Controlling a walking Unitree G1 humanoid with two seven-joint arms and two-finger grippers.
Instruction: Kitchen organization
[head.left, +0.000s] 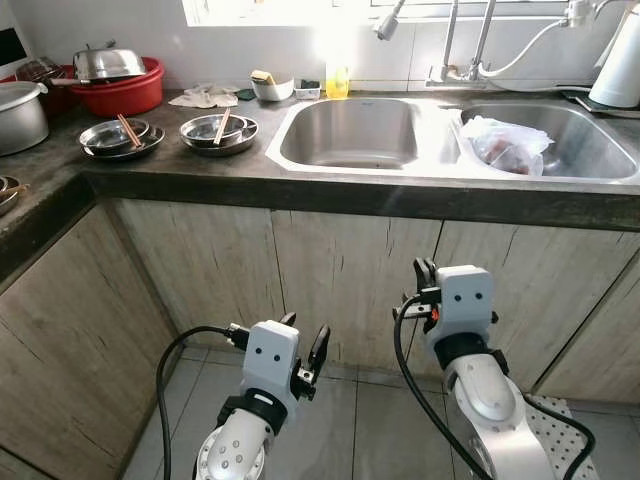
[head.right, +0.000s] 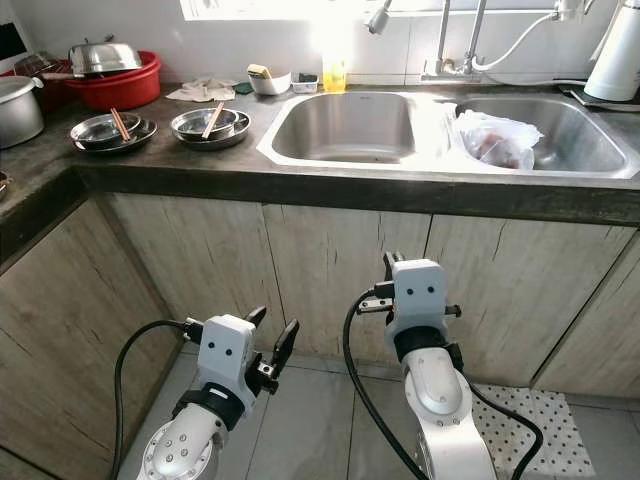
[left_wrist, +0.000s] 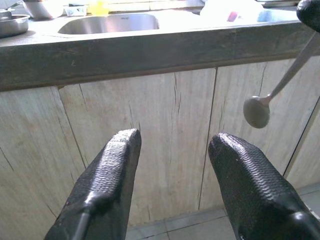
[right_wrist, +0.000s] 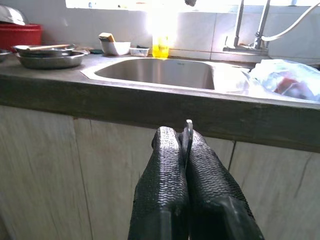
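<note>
Spoon (left_wrist: 257, 111) pinched by its handle between the pressed-together fingers of the right gripper (right_wrist: 186, 137), held below the counter edge (head.left: 330, 195) in front of the cabinet doors (head.left: 345, 280); only a thin sliver of handle shows between the pads. Left gripper (head.left: 303, 345) spread wide, holding nothing, low beside it with bare floor beneath. Double sink (head.left: 350, 135) above; plastic bag (head.left: 505, 145) in right basin, contents unclear. Steel bowls with chopsticks (head.left: 218, 130) on counter left.
</note>
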